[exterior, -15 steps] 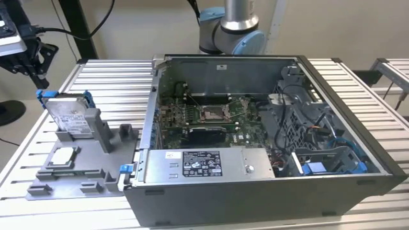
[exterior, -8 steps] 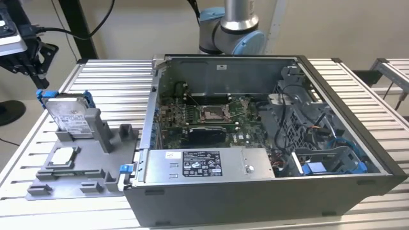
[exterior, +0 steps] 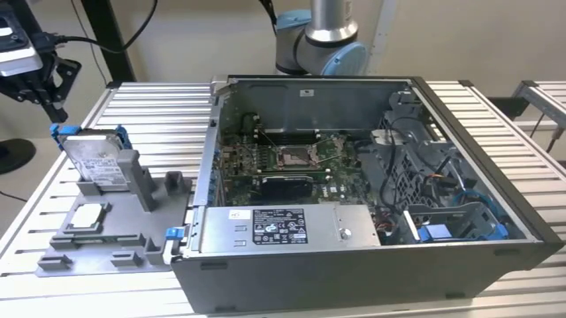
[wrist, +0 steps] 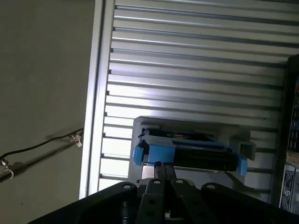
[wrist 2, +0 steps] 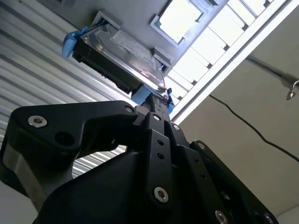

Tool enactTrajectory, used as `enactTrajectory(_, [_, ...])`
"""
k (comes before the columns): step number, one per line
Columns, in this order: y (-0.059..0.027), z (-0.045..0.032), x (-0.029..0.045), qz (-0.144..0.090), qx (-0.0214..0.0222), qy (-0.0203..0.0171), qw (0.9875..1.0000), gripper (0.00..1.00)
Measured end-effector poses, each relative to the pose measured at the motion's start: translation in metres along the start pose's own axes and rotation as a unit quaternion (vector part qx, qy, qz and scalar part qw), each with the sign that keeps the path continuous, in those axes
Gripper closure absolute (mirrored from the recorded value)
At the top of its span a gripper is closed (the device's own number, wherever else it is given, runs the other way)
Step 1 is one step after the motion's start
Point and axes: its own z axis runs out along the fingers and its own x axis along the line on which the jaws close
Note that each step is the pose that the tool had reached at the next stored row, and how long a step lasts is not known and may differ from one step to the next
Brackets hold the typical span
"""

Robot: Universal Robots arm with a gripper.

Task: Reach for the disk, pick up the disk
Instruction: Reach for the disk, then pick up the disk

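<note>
Pincer: black metal, jointed link bars with bolt heads [exterior: 49, 99]. In both wrist views [wrist 2: 155, 100] [wrist: 160, 166] the tips are pressed together with nothing between them. It hangs just above the disk's top edge and does not touch it.
Disk: flat rectangular silver metal slab [exterior: 93, 159] with a white printed label on its face and a blue plastic bracket with tabs along its edges. It stands upright on edge in a slot at the far end of the holder, on the exterior view's left. It is also seen below the tips in both wrist views [wrist 2: 121, 56] [wrist: 196, 151].
Holder: matte grey plastic tray [exterior: 132, 245] with blocky posts and shallow recesses, lying on the surface just beside the case.
Holder contents: the disk, and nearer the camera a small square white-topped chip [exterior: 89, 215] lying flat in a recess.
Case: dark grey sheet-metal computer case [exterior: 354, 278], boxy, open side facing up.
Case contents: green circuit board [exterior: 265, 159] with a square socket in the middle. A grey metal box with a black-and-white sticker [exterior: 292, 228] sits along the near wall. Black cables and blue plastic parts [exterior: 438, 233] are on the exterior view's right.
Surface: ribbed aluminium slats [exterior: 150, 106] — shiny, running in parallel.
Arm: silver tube with light-blue joint caps [exterior: 327, 40], far side behind the case.
</note>
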Motion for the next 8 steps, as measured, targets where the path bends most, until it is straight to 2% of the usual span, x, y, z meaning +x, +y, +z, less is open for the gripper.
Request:
enactTrajectory(4, [0.0000,0.0000,0.0000,-0.031,0.0001,0.0011,0.9995,1.00])
enactTrajectory(8, [0.0000,0.0000,-0.0001,-0.063,0.0006,0.0023,0.9980,1.00])
